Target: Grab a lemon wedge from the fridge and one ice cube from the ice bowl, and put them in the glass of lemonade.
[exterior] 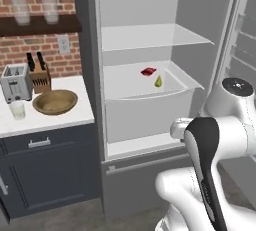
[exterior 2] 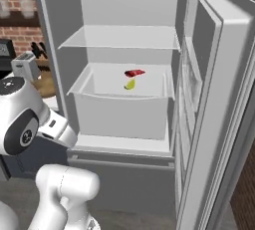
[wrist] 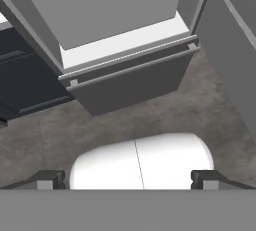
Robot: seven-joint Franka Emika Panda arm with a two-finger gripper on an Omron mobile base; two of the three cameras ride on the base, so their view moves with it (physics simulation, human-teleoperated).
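Clearly the gripper [wrist: 128, 180] stands with its jaws fully apart and nothing between them, pointed down at the floor before the fridge [exterior: 90, 35], whose door [exterior 2: 219, 99] hangs wide open at three o'clock in the right base view.

Farther in, the lemon wedge [exterior: 158, 81] lies on the middle shelf, above the white drawer [exterior: 150, 107], with a small flat red item [exterior: 148, 71] just beside it at eleven o'clock. That closeness is the main hazard: wide jaws coming down on so tiny a piece could catch the red thing instead, or nudge the wedge toward the back of the shelf. The middle shelf's front edge (and the shelf [exterior: 150, 37] above) leave a narrow way in, so the hand or wrist could strike either on a careless approach. The open door could also be clipped when the arm swings.

Off at nine o'clock in the left base view, on the counter [exterior: 65, 117], the glass of lemonade [exterior: 17, 110] stands near the ice bowl [exterior: 55, 101], in front of the toaster [exterior: 16, 82]; a small clear tumbler is easily tipped, and the wedge could slip out on the way there.

No brand, label or writing can be read anywhere.
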